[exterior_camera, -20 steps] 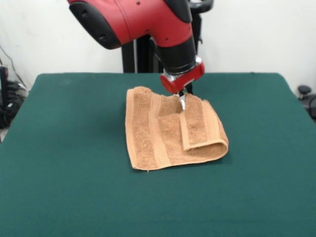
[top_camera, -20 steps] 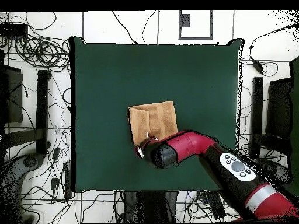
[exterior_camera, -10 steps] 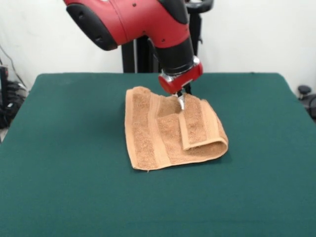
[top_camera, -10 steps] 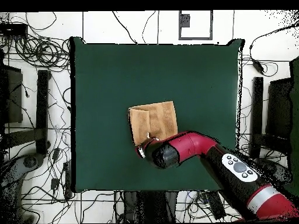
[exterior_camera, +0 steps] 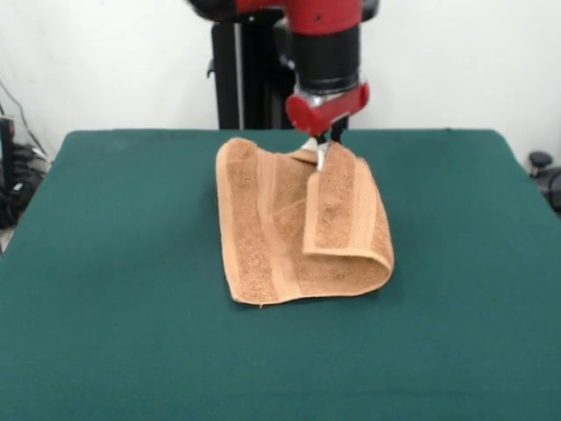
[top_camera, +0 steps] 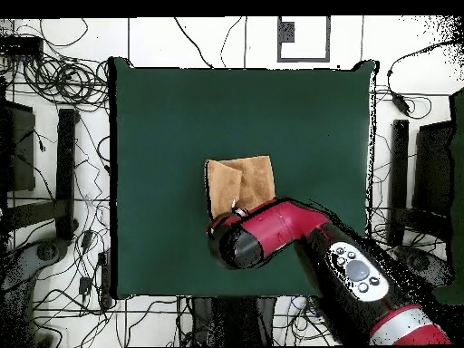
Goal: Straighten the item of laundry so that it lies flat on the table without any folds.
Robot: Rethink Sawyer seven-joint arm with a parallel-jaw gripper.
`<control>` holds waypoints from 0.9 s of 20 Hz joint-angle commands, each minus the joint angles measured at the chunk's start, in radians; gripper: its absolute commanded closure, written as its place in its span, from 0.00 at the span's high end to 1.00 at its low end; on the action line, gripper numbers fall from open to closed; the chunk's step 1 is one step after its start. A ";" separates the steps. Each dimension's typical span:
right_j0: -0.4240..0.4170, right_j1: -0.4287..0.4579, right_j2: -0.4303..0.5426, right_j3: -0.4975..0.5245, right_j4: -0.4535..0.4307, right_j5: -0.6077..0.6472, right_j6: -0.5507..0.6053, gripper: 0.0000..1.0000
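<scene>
Right, the gripper (exterior_camera: 322, 156) pinches the towel (exterior_camera: 280, 237) by a far corner, lifting its folded flap; the rest lies doubled mid-table (exterior_camera: 114, 289), orange-tan and banded.

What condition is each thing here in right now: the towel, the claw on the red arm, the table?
Towel: still folded, its right part doubled over the rest, the far corner raised off the table.
Gripper: shut on the towel's raised corner, pointing down from the red arm.
Table: covered in green cloth, with the towel's lower layer lying on it near the middle.
</scene>
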 commanded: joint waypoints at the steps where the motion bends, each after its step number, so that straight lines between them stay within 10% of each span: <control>1: 0.223 -0.138 -0.144 -0.010 0.007 0.042 0.280 0.00; 18: 0.699 -0.007 -0.668 -0.238 -0.343 0.043 0.601 0.00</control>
